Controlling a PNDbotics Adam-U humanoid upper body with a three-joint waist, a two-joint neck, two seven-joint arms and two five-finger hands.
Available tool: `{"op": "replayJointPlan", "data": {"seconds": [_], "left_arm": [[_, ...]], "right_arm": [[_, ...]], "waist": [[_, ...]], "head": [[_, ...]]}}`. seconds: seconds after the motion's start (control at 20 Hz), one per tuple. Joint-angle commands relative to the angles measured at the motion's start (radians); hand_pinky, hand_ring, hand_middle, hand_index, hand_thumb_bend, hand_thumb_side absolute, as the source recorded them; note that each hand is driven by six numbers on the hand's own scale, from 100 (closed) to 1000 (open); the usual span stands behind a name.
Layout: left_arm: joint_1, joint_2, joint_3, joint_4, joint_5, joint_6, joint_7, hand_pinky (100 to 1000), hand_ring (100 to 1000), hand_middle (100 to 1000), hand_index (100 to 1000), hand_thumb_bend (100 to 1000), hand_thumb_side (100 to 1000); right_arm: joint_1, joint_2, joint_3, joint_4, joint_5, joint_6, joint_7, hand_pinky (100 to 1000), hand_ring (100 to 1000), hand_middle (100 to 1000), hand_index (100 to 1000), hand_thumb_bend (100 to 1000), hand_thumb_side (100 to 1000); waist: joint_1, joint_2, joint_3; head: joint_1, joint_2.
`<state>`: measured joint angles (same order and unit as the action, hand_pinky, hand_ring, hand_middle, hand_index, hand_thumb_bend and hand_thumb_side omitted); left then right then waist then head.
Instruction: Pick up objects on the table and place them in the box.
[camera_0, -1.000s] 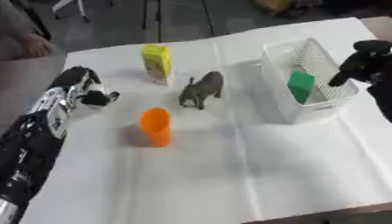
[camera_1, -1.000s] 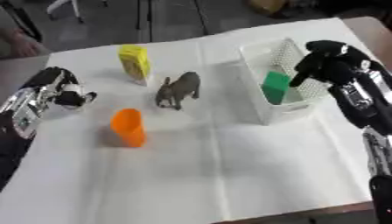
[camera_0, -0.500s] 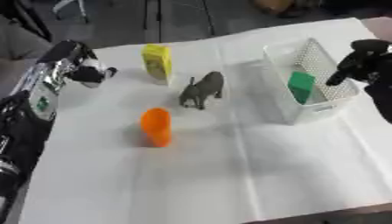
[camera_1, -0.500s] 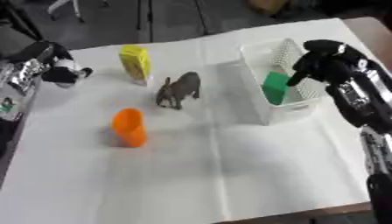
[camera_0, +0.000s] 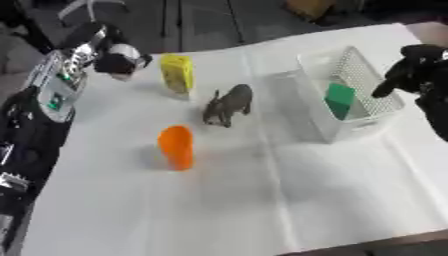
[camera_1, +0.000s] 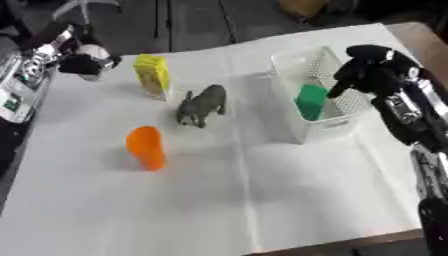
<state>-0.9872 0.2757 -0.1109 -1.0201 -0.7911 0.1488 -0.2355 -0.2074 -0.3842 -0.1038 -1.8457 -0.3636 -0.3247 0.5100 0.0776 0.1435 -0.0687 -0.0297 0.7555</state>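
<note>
On the white-covered table (camera_0: 262, 200), one green block (camera_0: 339, 100) already sits inside the white mesh box (camera_0: 367, 95), while three things remain outside it: a yellow carton (camera_0: 177, 75) standing upright at the far left, a grey animal figure (camera_0: 227, 104) between carton and box, and an orange cup (camera_0: 176, 146) nearer the front. The left robot hand (camera_0: 118, 56) hangs just beside the carton, fingers curled and seemingly holding a white, rounded object. The right robot hand (camera_1: 372, 67) hovers over the box's far side, fingers curled, empty.
</note>
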Motion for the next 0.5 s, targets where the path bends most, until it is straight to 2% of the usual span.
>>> {"op": "replayJointPlan", "data": {"seconds": [0.05, 0.35, 0.5], "left_arm": [[-0.043, -0.018, -0.013, -0.059, 0.016, -0.011, 0.015, 309, 233, 393, 555, 304, 356], [-0.052, -0.060, -0.046, -0.082, 0.025, -0.028, 0.076, 315, 238, 396, 558, 327, 358], [-0.056, -0.087, -0.066, -0.078, 0.032, -0.055, 0.103, 316, 240, 397, 559, 334, 365]], "right_arm": [[-0.005, -0.025, 0.001, -0.017, -0.013, 0.003, 0.001, 587, 566, 627, 863, 156, 643], [-0.005, -0.024, 0.006, -0.019, -0.019, 0.004, 0.005, 587, 566, 627, 863, 157, 642], [-0.008, -0.023, 0.010, -0.020, -0.020, 0.004, 0.010, 587, 566, 627, 863, 158, 643]], "waist": [[-0.010, -0.037, -0.004], [-0.011, -0.042, -0.021], [-0.011, -0.040, -0.033]], "head": [[0.005, -0.002], [0.009, -0.005], [0.014, -0.008]]}}
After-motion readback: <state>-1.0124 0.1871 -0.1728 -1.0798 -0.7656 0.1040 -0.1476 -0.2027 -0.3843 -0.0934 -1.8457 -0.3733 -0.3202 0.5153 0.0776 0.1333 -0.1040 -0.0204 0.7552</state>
